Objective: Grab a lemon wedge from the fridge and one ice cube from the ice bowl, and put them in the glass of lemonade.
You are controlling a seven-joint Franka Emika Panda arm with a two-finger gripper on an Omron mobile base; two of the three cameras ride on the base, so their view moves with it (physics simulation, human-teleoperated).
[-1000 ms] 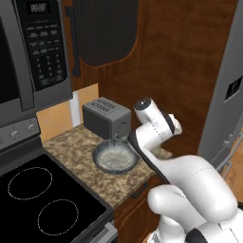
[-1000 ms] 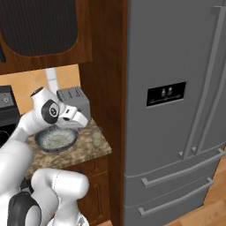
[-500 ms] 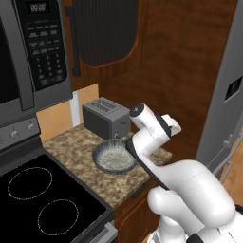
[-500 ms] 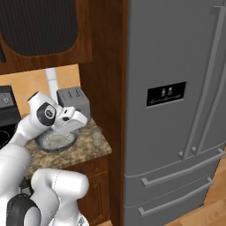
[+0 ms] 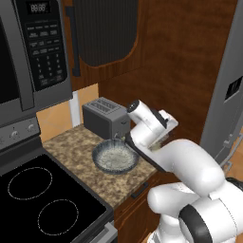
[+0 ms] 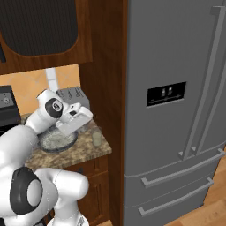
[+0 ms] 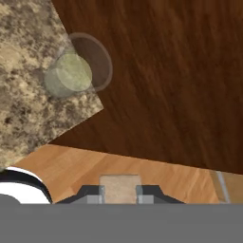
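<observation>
Standing near the speckled granite counter edge, the small clear yellowish glass of lemonade is seen beside the wide ribbed grey ice bowl. The pincer is held pinching a pale cube-like piece

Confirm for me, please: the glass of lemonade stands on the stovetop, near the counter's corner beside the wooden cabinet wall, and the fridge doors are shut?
Not quite. The glass of lemonade stands on the speckled granite counter, not the stovetop, as the hand view shows. The rest holds: it sits near the counter's corner beside the wooden cabinet wall, and the fridge doors are shut.
</observation>
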